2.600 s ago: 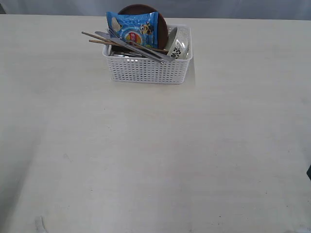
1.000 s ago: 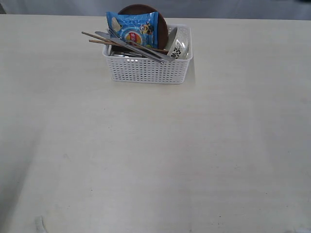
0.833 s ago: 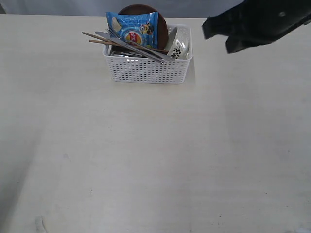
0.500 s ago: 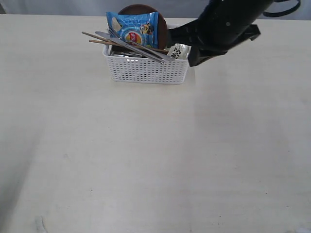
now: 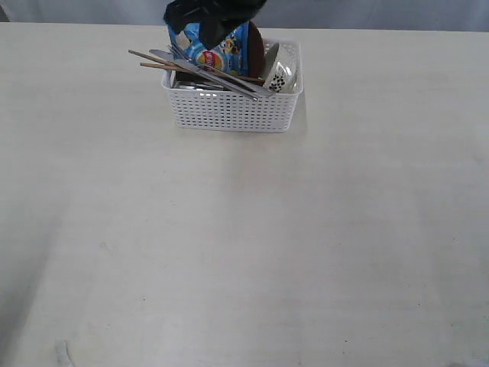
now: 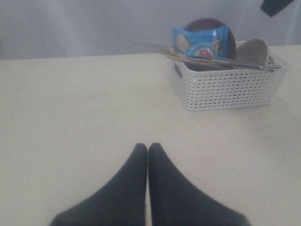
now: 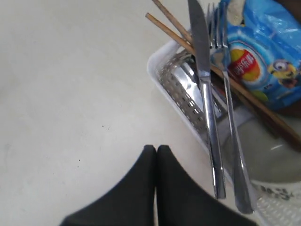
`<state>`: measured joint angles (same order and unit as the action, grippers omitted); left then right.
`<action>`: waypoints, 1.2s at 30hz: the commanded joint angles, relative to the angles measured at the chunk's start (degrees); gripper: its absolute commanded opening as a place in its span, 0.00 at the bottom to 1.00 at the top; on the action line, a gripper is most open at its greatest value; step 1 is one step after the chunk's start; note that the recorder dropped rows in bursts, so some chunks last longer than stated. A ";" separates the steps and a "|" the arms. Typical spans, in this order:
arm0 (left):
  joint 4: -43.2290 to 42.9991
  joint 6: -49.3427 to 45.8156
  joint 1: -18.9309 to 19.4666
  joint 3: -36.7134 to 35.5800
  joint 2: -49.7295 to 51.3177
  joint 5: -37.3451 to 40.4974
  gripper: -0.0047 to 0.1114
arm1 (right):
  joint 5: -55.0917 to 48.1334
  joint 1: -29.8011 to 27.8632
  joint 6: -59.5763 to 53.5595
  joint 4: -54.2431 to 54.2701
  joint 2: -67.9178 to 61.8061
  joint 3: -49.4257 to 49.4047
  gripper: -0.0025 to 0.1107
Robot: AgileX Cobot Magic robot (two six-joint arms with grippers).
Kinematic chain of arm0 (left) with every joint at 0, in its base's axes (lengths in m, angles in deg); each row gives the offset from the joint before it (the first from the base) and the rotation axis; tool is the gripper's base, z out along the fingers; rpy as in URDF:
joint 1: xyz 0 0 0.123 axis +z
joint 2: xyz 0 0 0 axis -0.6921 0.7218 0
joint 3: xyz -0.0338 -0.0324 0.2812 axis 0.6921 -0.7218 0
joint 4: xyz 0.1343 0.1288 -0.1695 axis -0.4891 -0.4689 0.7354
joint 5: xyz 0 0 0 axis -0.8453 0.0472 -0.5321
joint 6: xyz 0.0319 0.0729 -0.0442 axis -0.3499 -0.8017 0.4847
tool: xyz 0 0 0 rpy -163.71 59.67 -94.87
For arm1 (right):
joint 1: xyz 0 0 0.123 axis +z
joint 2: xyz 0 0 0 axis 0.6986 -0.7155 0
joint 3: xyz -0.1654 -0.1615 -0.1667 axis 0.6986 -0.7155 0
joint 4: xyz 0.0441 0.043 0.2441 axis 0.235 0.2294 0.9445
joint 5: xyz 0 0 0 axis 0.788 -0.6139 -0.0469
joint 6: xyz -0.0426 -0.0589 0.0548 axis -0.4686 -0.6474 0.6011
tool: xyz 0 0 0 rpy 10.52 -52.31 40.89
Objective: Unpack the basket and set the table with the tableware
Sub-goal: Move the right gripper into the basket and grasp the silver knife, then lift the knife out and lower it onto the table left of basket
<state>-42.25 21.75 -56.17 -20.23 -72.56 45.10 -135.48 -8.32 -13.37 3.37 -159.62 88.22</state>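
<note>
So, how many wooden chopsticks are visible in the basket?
2. The first chopstick and the second chopstick lie side by side across the basket, their ends sticking out past its rim, near the knife. More could be hidden deeper inside.

At first hardly any arm showed in the exterior view. Then the right arm (image 5: 214,14) swept in over the far right corner of the worktop (image 5: 244,245) and crossed above the right end of the basket (image 5: 229,113). It now hangs over the basket's far left part, at the worktop's far edge. Its dark bulk now hides the top of the blue snack bag (image 5: 221,52) and the top of the brown plate (image 5: 257,47), both in full sight before. The right pincer (image 7: 156,149) has travelled with it.
</note>
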 commanded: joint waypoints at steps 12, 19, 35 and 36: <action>-0.26 0.05 -0.33 -0.18 -0.19 -0.10 0.04 | -2.53 1.47 2.43 -12.35 -18.33 17.06 0.37; -0.15 0.16 -0.33 -0.18 -0.19 -0.10 0.04 | 1.97 1.47 2.16 -13.76 -20.65 17.06 0.37; -0.15 0.16 -0.33 -0.18 -0.19 -0.10 0.04 | 1.67 1.47 2.16 -14.46 -18.73 18.91 0.02; -0.15 0.16 -0.33 -0.18 -0.19 -0.10 0.04 | 1.67 1.47 2.16 -14.46 -18.16 18.91 0.02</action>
<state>-42.25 21.75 -56.17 -20.23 -72.56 45.10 -133.83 -6.68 -10.93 -11.43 -179.98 106.34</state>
